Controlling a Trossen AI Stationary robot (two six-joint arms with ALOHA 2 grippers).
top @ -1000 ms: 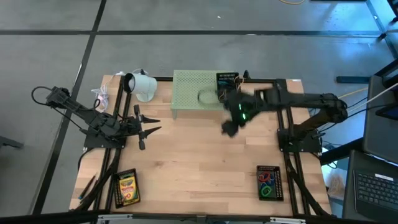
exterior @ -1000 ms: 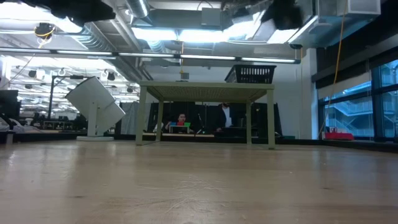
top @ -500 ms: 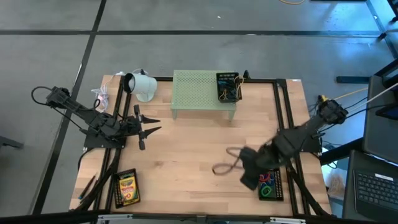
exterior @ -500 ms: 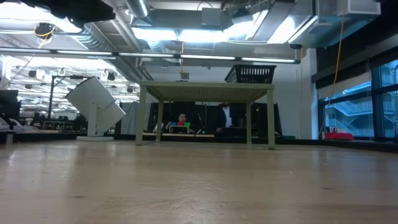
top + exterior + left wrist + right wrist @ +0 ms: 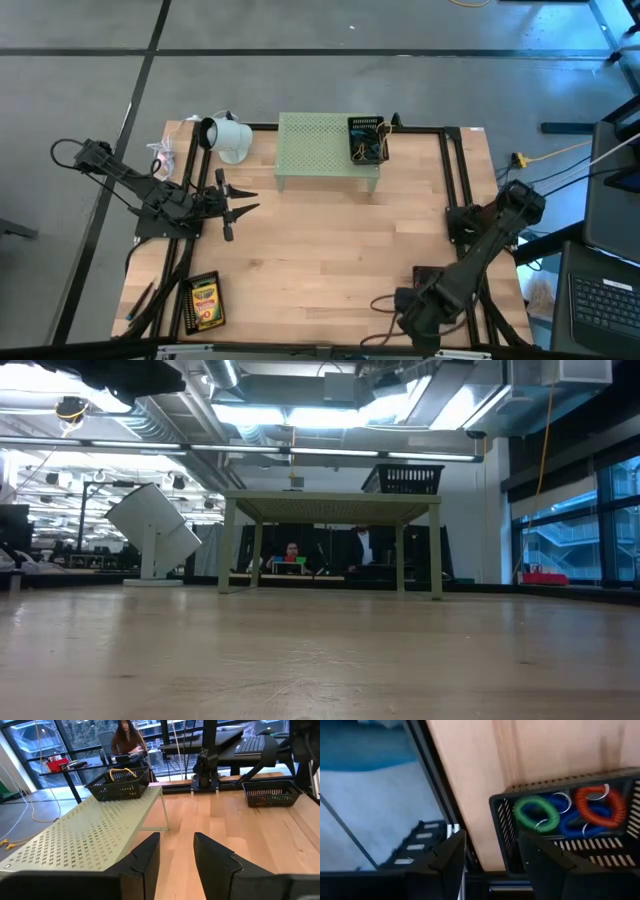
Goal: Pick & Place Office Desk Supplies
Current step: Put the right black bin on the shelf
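My right gripper (image 5: 424,314) (image 5: 492,865) is open and empty, high over the table's near edge, beside a black basket (image 5: 570,825) that holds green (image 5: 536,814), blue (image 5: 580,822) and red (image 5: 600,805) coil loops. My arm covers most of that basket in the high view (image 5: 420,272). My left gripper (image 5: 240,202) (image 5: 176,855) is open and empty at the table's left. A yellow-and-green crayon box (image 5: 204,300) lies flat in a black tray at the near left. A second black basket (image 5: 366,140) (image 5: 120,785) with yellowish items stands on the pale green stand (image 5: 320,150).
A white lamp-like object (image 5: 228,136) (image 5: 155,530) stands at the far left beside the stand. Black frame rails (image 5: 190,250) run along both table sides. Bare wood (image 5: 320,250) lies in the table's middle. People sit in the room beyond (image 5: 127,740).
My right gripper has swung fast from the front of the green stand toward the table's near edge and right, ending over the near-right basket. My left arm has kept still.
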